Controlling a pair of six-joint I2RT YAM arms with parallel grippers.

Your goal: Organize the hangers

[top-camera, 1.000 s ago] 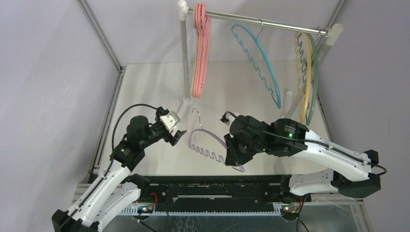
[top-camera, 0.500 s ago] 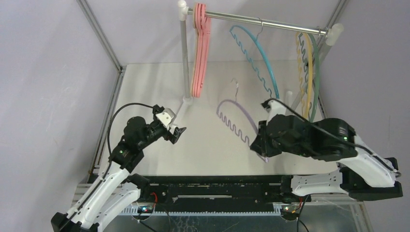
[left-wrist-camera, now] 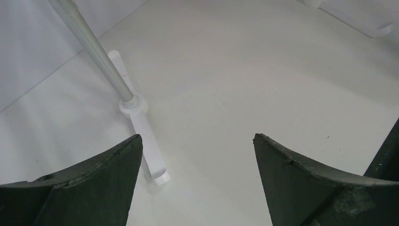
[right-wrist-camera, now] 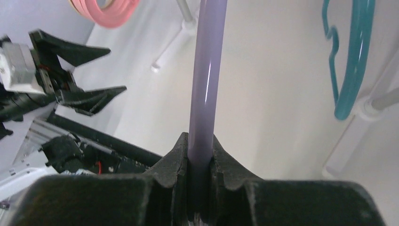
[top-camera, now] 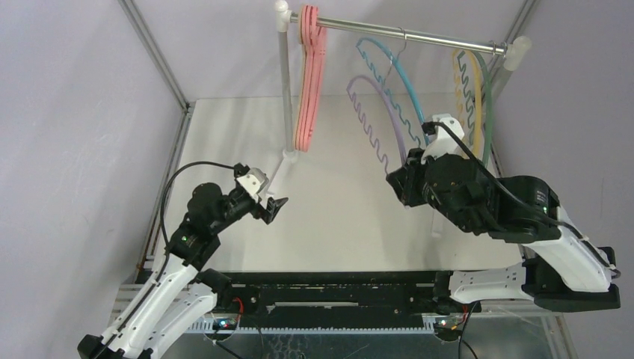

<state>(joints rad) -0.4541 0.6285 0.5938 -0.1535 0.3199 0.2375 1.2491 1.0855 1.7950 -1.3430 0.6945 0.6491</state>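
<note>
- End effector, left: lower left of the overhead view. Jaws are spread wide with nothing between them. It hovers over the bare surface, near the foot of the rack's left pole.
- Pink hangers: a bunched stack hung at the left end of the rail, upper centre-left.
- Purple hanger: an arc with a wavy bar, held clear of the surface in the upper centre of the overhead view. It is just left of the blue hanger and crosses it in that view. Its top sits below the rail. The hook is too faint to say whether it is on the rail.
- Handling, judged: thin plastic, light and a little springy. The smooth round rod may swivel between the pads. Gripped at the arc's lower end, the hook end will likely sway. A hold nearer the hook would steady it.
- End effector, right: centre right, clamped tight on the purple arc's lower end.
- Blue hanger: hung mid-rail.
- Yellow and green hangers: hung at the rail's right end, with their lower parts hidden behind the right arm.
</note>
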